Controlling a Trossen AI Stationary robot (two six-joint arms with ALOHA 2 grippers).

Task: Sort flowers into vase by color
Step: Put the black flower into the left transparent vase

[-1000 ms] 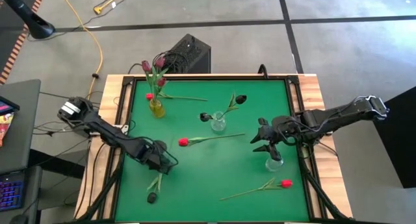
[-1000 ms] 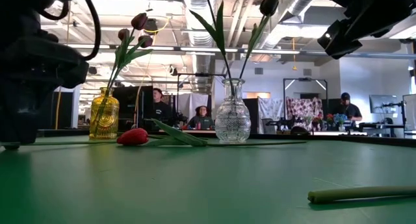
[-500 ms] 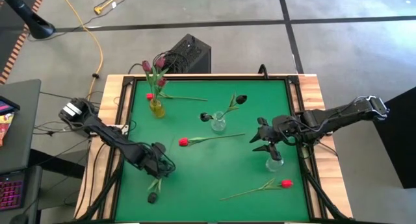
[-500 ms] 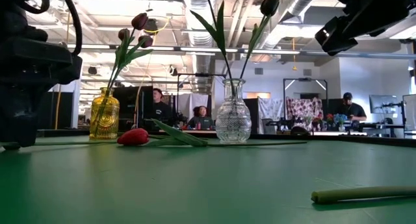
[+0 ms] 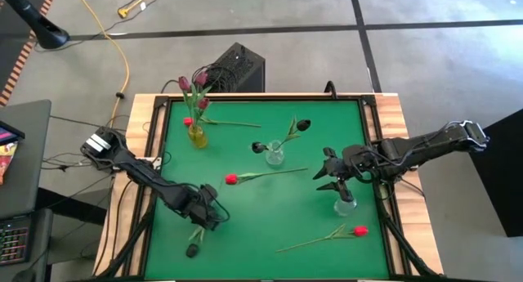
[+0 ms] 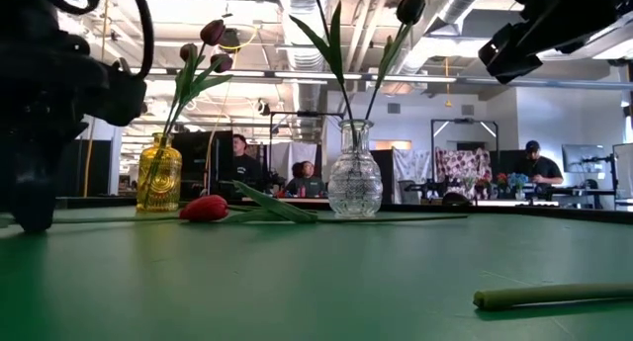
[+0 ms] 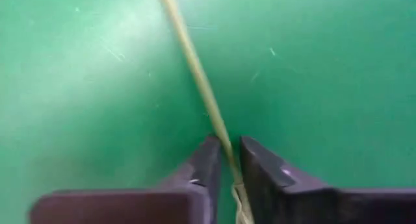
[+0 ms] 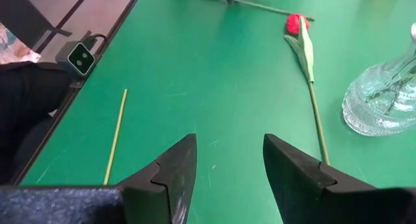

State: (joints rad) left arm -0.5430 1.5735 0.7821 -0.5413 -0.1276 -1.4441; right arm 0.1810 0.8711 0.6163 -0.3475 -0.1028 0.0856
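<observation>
A dark-headed flower (image 5: 191, 248) lies on the green table near its left front corner. Its thin pale stem (image 7: 195, 74) runs toward the table's middle. My left gripper (image 5: 204, 217) points down over that stem and is shut on it. My right gripper (image 5: 330, 177) hangs open in the air over an empty clear vase (image 5: 345, 205) at the right. Red flowers (image 5: 188, 121) lie flat at mid-table (image 5: 231, 179), near the front right (image 5: 359, 230) and beside the yellow vase. My left gripper pinches the dark flower's stem (image 7: 221, 136) between its two fingers (image 7: 207, 160), some way up from the head. The fingers come from above, pointing down, and lie across the stem. The flower lies flat on the table.
A yellow vase (image 5: 196, 136) with maroon flowers stands at the back left. A clear vase (image 5: 275, 156) with dark flowers stands at the middle back. In the right wrist view a red flower (image 8: 297, 23) and that clear vase (image 8: 383, 100) lie ahead. People sit beyond the table.
My left gripper has moved toward the table's near edge, along the dark flower's stem toward its head, and rolled somewhat. The flower lies where it was. My right arm has kept still.
</observation>
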